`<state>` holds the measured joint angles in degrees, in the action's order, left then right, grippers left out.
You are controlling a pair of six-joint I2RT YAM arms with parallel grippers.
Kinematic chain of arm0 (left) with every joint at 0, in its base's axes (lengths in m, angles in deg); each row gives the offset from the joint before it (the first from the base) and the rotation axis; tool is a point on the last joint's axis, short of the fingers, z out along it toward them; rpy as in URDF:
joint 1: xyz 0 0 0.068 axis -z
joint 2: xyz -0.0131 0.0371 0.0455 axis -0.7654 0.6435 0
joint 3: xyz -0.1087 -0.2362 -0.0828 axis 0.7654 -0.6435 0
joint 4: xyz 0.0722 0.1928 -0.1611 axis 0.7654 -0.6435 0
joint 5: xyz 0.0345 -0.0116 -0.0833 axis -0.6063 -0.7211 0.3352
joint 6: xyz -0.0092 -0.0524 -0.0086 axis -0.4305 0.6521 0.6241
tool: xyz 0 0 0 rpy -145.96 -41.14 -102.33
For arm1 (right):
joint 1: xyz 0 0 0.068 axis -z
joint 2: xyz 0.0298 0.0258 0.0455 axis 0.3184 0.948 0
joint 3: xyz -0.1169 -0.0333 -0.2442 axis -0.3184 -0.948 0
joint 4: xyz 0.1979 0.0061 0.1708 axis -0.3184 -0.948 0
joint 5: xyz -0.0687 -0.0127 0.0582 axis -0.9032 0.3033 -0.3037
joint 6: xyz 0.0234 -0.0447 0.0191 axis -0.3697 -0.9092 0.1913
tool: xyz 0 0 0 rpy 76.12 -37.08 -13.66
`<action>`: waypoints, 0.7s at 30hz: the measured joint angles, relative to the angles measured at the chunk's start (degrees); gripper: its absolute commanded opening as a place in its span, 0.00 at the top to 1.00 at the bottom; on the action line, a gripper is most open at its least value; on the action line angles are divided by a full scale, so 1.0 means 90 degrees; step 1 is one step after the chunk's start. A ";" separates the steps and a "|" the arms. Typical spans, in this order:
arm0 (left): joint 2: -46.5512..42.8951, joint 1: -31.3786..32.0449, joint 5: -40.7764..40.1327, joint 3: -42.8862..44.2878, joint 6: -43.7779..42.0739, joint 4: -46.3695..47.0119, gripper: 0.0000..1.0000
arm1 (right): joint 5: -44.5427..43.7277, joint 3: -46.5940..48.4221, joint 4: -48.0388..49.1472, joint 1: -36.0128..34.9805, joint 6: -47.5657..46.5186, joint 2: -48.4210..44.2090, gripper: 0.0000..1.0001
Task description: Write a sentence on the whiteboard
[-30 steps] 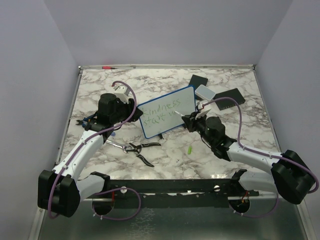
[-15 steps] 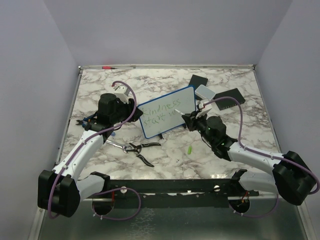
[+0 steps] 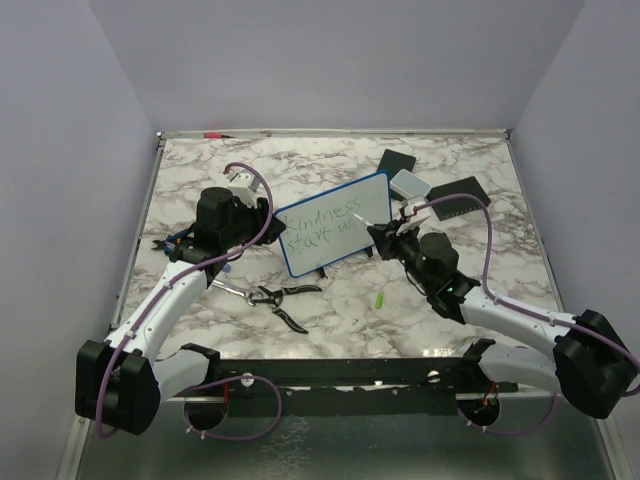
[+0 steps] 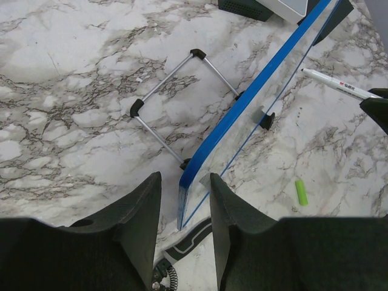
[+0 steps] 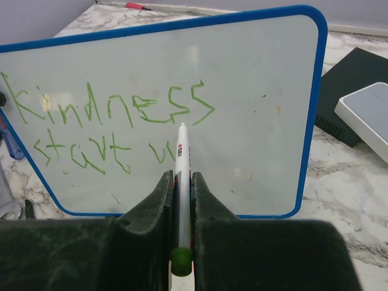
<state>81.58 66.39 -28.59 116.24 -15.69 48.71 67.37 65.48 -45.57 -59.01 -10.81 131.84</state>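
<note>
The blue-framed whiteboard [image 3: 335, 222] stands tilted on a wire stand [image 4: 176, 91] at mid-table. The sentence [image 5: 109, 112] is in green, "kindness" over "start w". It also shows in the top view [image 3: 320, 226]. My right gripper [image 5: 180, 182] is shut on a white marker [image 5: 181, 154] with a green end. The marker tip is at the board face, just right of the last letter. In the top view that gripper [image 3: 385, 235] is at the board's right lower part. My left gripper [image 4: 185, 182] is open, its fingers on either side of the board's blue edge [image 4: 254, 91] at the upper left corner.
Black-handled pliers [image 3: 275, 295] lie in front of the board. A green cap [image 3: 380, 299] lies on the marble near my right arm. Two black pads [image 3: 397, 162] [image 3: 458, 198] and a white box [image 3: 409, 183] lie behind the board. A red marker [image 3: 213, 134] lies at the far edge.
My right gripper has risen a little with the marker. The left arm and the board have not moved.
</note>
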 measured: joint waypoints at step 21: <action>-0.0034 0.0000 0.0000 0.0000 0.0000 0.0002 0.62 | -0.0075 0.0000 -0.0002 0.0000 0.0066 0.0449 0.99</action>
<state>81.28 66.39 -28.59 116.24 -15.69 48.74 66.69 65.48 -45.59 -59.01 -10.22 135.89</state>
